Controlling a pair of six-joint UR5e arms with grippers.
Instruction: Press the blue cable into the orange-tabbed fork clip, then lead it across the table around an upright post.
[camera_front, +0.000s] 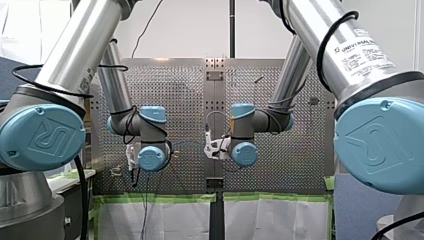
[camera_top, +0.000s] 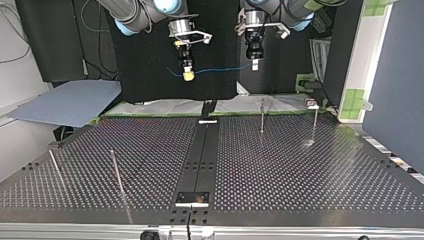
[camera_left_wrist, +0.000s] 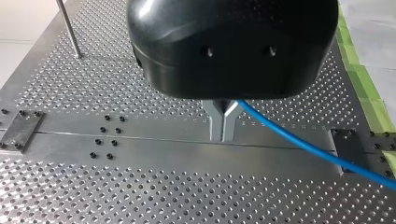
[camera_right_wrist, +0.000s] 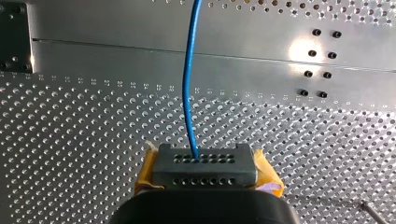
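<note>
My left hand (camera_top: 254, 64) and my right hand (camera_top: 187, 75), both closed and pointing down at the top view's upper centre, pinch the blue cable (camera_top: 220, 69) strung between them.

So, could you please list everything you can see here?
table: one, silver, perforated, under both arms.
upright posts: four, metal, two toward each side of the top view.
blue cable: one, strung between the pincers, above the table.
plate: one, black, centre strip's near end, top view.
sheet: one, grey-blue, off the table, top view's left.
tape: green, along the table's edge.
fork clip: none that I can make out.
left pincer: one, black and metal, shut on the cable.
right pincer: one, yellow pads, shut on the cable.
</note>
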